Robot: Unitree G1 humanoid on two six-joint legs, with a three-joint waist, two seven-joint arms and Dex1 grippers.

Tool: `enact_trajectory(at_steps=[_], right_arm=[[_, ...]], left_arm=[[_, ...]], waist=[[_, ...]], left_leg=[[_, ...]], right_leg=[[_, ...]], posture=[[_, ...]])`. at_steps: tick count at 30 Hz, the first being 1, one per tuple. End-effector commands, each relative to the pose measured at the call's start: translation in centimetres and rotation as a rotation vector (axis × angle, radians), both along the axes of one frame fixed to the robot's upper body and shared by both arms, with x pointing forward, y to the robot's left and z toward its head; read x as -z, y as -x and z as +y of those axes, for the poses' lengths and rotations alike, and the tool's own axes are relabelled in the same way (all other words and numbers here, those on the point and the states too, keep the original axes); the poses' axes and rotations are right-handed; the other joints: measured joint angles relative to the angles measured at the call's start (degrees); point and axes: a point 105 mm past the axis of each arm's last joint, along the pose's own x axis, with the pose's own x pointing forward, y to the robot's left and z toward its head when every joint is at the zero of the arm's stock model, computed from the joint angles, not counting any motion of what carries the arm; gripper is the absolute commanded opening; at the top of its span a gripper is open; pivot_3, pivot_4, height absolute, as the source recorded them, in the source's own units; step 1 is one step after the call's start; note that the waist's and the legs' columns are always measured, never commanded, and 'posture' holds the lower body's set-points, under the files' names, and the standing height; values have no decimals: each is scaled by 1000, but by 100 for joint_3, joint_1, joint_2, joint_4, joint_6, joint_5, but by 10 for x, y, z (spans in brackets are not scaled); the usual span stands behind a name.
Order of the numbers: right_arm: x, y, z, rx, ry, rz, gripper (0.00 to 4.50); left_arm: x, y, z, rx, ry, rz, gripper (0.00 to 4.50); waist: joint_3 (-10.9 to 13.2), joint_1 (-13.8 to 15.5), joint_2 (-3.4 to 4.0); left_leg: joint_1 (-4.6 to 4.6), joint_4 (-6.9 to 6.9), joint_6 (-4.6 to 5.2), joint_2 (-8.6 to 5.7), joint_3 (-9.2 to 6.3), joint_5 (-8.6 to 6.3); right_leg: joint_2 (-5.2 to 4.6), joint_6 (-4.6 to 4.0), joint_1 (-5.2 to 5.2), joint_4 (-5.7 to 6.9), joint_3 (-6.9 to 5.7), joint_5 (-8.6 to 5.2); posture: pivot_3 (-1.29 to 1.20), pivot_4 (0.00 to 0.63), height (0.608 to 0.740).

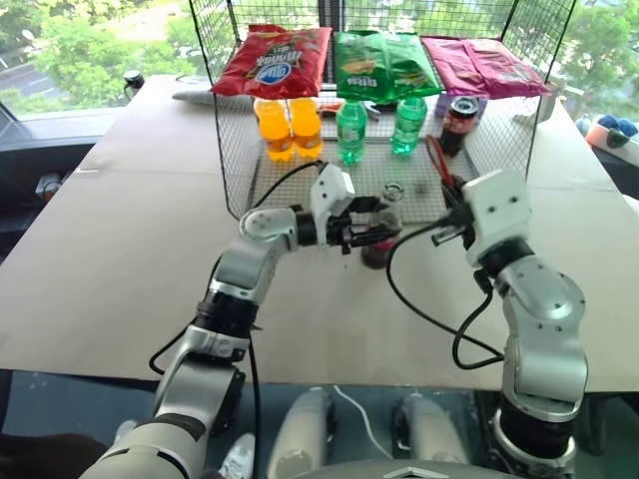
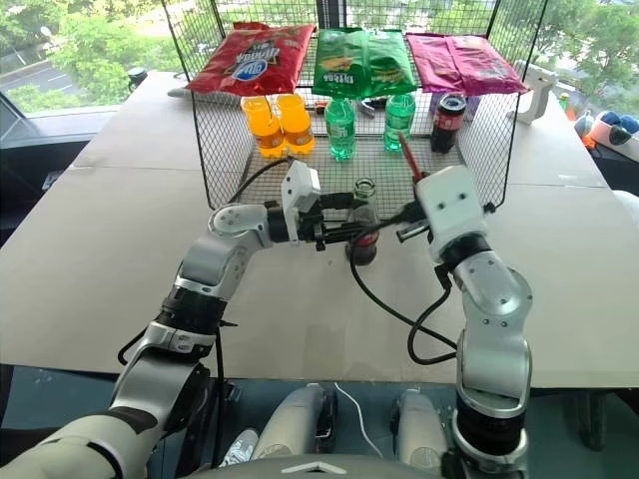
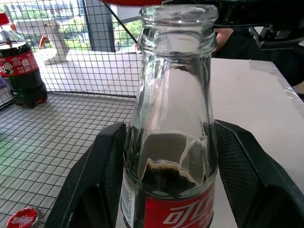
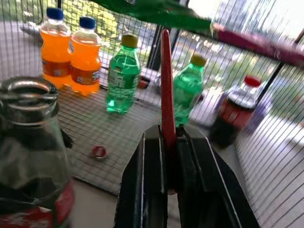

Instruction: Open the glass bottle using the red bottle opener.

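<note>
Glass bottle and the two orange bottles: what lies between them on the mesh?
A red cap lies on the mesh between the glass bottle and orange bottles, seen in the right wrist view.

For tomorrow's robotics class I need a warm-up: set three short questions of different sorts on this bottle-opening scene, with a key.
1. True or false: the glass bottle still has its cap on.
2. Which hand holds the red bottle opener? A left hand B right hand
3. Fill in: the loose red cap lies on the wire ____.

Key: 1 false, the mouth is open. 2 B; the left hand grips the bottle. 3 rack floor.
</note>
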Motion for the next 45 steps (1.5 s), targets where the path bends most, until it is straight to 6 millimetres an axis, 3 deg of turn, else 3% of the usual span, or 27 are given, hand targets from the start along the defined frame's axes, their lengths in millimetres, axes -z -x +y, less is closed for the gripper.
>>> enact_trajectory(at_steps=[1, 4, 15, 27, 33, 36, 40, 43, 45], right_arm=[[14, 12, 5, -26, -405, 259, 0], [26, 14, 10, -32, -565, 390, 0], [81, 16, 12, 28, -765, 632, 0], [98, 7, 24, -92, -862, 729, 0], [123, 6, 26, -174, -910, 799, 0], [135, 4, 16, -136, -916, 805, 1167], [132, 8, 7, -133, -883, 771, 3065], [126, 15, 1, -147, -713, 713, 4414], [117, 22, 1, -183, -538, 634, 4469]], left_arm=[[-16, 1, -2, 3, 33, -70, 2232], [-16, 1, -3, 2, 38, -73, 2232], [-16, 1, -2, -9, 44, -75, 2232], [-12, -1, 4, -43, 53, -61, 2232], [-12, 0, 5, -52, 57, -57, 2232], [-12, 0, 6, -55, 57, -56, 2232], [-12, 0, 6, -59, 60, -56, 2232], [-12, 1, 7, -62, 62, -56, 2232], [-12, 1, 8, -64, 64, -57, 2232]], waist=[[0, 4, 6], [2, 6, 10], [5, -17, 14], [6, -67, 17], [6, -144, 17], [6, -148, 18], [7, -148, 19], [8, -139, 20], [0, -128, 15]], left_leg=[[-2, 0, 0, 1, 0, 0], [-10, -3, -1, -3, -6, -1], [-15, -12, 0, -6, -1, 0], [-16, -19, 0, -4, -4, -1], [-16, -22, 1, -4, -5, -1], [-16, -23, 1, -4, -6, -1], [-16, -26, 1, -4, -6, -1], [-17, -26, 1, -3, -6, -1], [-22, -34, 1, -4, -10, -1]], right_leg=[[-1, 0, -2, 0, 0, 0], [-7, -2, -7, -2, -8, 0], [-8, -1, -18, -5, -7, 0], [-8, 0, -15, -17, -9, 0], [-8, 0, -14, -20, -9, 0], [-8, 0, -14, -22, -9, 0], [-8, 0, -15, -23, -8, 0], [-8, 1, -15, -25, -9, -1], [-10, 1, -15, -37, -12, -1]], posture=[[0, 150, 740], [0, 150, 740], [0, 150, 740], [0, 150, 740], [0, 150, 740], [0, 150, 740], [0, 150, 740], [0, 150, 740], [0, 150, 740]])
